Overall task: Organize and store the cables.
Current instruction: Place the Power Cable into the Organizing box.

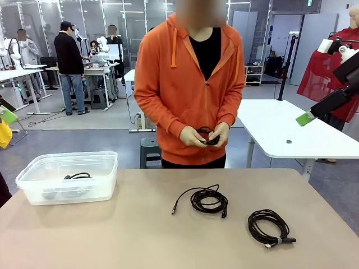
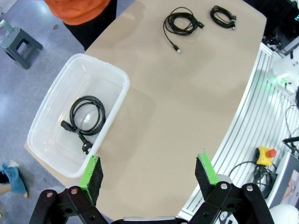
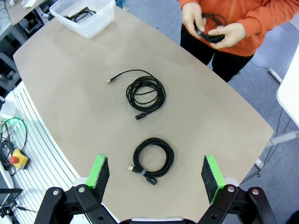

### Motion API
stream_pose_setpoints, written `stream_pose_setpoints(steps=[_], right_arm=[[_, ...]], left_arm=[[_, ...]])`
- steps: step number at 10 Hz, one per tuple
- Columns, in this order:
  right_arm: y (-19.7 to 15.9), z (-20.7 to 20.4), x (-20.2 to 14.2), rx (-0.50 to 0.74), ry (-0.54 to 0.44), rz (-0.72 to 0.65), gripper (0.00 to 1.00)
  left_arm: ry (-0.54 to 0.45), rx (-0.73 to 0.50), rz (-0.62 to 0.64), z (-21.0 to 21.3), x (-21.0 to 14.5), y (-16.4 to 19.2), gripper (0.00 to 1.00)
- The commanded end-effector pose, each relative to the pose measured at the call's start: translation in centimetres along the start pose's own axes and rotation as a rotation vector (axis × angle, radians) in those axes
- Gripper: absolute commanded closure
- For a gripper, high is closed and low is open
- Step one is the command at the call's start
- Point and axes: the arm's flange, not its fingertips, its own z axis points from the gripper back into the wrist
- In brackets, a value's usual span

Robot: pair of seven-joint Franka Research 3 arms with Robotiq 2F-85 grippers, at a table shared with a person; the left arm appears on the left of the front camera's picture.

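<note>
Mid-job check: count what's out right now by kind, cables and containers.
Thin black coiled cables: 4 (two on the tan table, at and; one in the bin; one in the person's hands, at)
Clear plastic rectangular bin: 1
Total: 5

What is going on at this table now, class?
A person in an orange hoodie holds a coiled black cable in both hands. Two more coiled black cables lie on the tan table, and a fourth cable rests in the clear plastic bin. The left gripper and right gripper hang open above the table, empty.
</note>
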Motion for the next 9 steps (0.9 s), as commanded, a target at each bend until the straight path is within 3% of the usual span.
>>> stream_pose_setpoints(steps=[1, 9], right_arm=[[0.03, 0.02, -0.04, -0.003, 0.005, -0.001, 0.0], [0.03, 0.02, -0.04, -0.003, 0.005, -0.001, 0.0]], left_arm=[[-0.001, 0.003, -0.007, 0.02, 0.02, 0.01, 0.0], [-0.001, 0.003, -0.007, 0.02, 0.02, 0.01, 0.0]])
